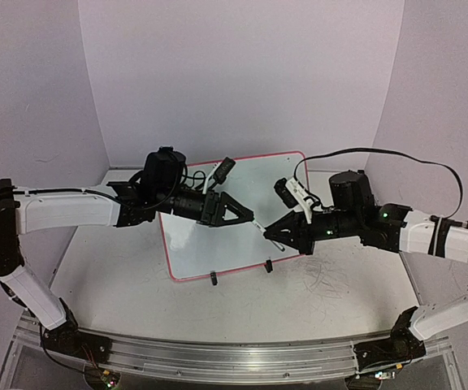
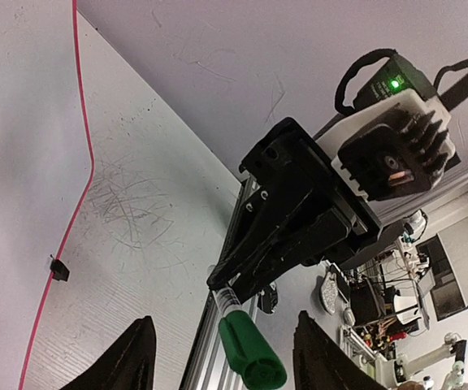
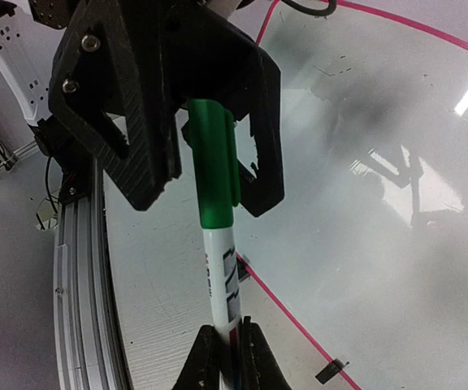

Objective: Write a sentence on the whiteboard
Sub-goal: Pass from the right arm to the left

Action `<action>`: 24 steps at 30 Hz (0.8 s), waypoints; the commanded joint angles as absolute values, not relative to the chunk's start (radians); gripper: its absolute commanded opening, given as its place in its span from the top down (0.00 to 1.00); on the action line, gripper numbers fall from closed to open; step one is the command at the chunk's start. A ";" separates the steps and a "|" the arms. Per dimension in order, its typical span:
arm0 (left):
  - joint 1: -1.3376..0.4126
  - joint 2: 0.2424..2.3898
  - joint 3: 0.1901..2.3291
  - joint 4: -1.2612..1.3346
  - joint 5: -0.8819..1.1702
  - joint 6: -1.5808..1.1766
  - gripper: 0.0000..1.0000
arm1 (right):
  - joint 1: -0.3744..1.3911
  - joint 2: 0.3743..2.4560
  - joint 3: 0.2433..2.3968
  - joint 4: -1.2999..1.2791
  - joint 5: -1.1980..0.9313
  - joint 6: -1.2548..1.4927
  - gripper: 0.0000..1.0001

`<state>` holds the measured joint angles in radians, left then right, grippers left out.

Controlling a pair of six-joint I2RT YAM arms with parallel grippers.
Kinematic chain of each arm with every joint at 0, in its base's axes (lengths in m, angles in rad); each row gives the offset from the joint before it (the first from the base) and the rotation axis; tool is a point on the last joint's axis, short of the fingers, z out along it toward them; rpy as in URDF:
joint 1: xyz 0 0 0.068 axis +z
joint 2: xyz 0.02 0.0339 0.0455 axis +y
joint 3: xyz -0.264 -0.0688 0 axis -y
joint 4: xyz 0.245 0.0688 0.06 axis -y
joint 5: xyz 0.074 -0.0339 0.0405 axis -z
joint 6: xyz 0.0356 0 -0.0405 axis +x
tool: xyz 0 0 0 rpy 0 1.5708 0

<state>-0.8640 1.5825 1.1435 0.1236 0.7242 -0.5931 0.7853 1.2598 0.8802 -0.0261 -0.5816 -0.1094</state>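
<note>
The whiteboard (image 1: 218, 244), white with a thin red-pink frame, lies tilted at the table's middle; no green sentence shows on it. My right gripper (image 1: 270, 231) is shut on a white pen (image 3: 224, 276) with a green cap (image 3: 214, 171), and holds it over the right part of the board. My left gripper (image 1: 249, 216) is open, its fingers (image 2: 135, 361) standing on either side of the green cap (image 2: 252, 354). The board also shows in the left wrist view (image 2: 15, 162) and the right wrist view (image 3: 380, 203).
Two black clip feet (image 1: 214, 279) (image 1: 269, 265) sit on the board's near edge. Old scribble marks (image 1: 331, 280) cover the table right of the board. An aluminium rail (image 1: 234, 353) runs along the near edge. Pale walls stand behind and at both sides.
</note>
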 commanded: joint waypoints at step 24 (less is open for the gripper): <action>-0.864 1.386 1.128 0.154 0.433 -0.463 1.00 | 0.819 1.268 0.940 0.072 -0.004 0.252 0.02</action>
<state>-0.8631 1.5513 1.1465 0.1044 0.6135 -0.5474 0.8230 1.2755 0.9031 -0.0288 -0.2686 0.0238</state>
